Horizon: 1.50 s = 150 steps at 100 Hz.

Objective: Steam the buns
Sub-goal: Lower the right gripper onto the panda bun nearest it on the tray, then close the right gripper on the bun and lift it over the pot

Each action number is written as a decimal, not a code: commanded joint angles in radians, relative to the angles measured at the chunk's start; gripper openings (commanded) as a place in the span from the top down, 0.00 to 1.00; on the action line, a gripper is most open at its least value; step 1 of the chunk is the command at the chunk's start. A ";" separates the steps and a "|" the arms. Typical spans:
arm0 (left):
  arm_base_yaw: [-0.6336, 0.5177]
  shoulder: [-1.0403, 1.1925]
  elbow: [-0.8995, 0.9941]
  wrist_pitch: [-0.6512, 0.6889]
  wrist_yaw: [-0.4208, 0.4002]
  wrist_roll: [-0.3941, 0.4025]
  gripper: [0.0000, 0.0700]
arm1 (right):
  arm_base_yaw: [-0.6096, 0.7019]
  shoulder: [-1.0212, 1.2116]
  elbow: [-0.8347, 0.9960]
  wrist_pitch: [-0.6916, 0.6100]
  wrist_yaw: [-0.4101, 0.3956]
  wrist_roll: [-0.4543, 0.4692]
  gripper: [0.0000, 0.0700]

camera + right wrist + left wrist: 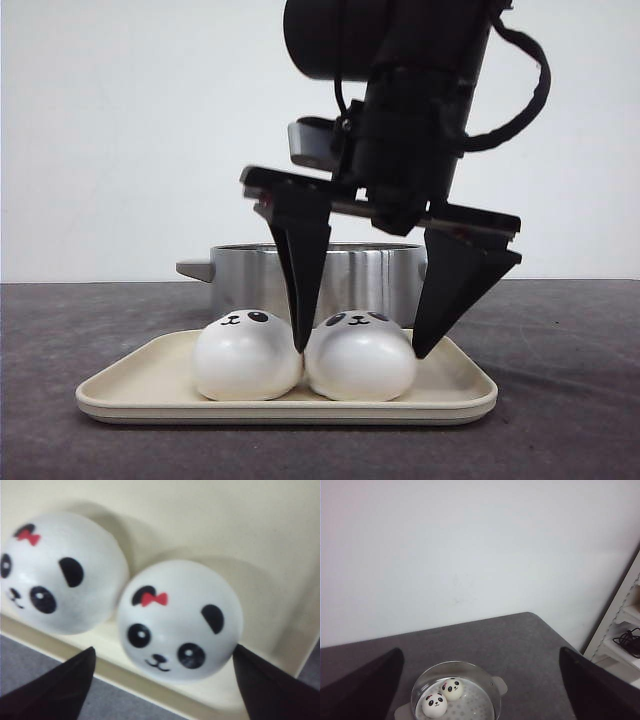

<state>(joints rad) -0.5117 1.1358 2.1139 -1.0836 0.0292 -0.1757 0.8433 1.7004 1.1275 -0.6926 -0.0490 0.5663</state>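
Two glossy white dome-shaped buns with black panda faces sit side by side and touching on a shallow cream tray (130,385) with rounded corners, near the front edge of the dark grey, finely textured counter (560,340). The left bun (247,356) and the right bun (360,357) are smooth and shiny; the right wrist view shows a small red bow by one ear on each. Behind the tray, farther toward the back edge, stands a round brushed-metal steamer pot (370,275) with side handles. Seen from the left wrist camera, two more panda buns (444,696) lie together inside it on a pale perforated floor. The right gripper (360,348) hangs over the tray with its black wedge-shaped fingers spread wide around the right bun: one fingertip (301,335) reaches down into the seam between the two buns, the other rests at the bun's outer side, not squeezing it. The left gripper (480,700) is held high and well back from the pot, its dark fingers parted wide and holding nothing.
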 commanded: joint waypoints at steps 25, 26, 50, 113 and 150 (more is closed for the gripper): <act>-0.007 0.006 0.026 0.005 0.002 -0.001 0.15 | 0.007 0.024 0.010 0.012 0.051 0.010 0.63; -0.007 0.006 0.026 0.005 0.002 -0.001 0.15 | 0.006 0.024 0.010 0.012 0.052 0.010 0.65; -0.007 0.006 0.026 0.005 0.002 -0.001 0.15 | 0.003 0.024 0.010 0.011 0.084 -0.003 1.00; -0.007 0.007 0.026 0.006 0.002 0.000 0.15 | 0.082 -0.315 0.027 0.105 0.166 -0.050 1.00; -0.021 0.008 0.026 0.009 0.002 0.000 0.15 | -0.040 -0.383 0.187 0.146 0.249 -0.207 1.00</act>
<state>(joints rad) -0.5224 1.1366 2.1139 -1.0885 0.0292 -0.1757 0.8318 1.2800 1.2808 -0.5449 0.2100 0.4202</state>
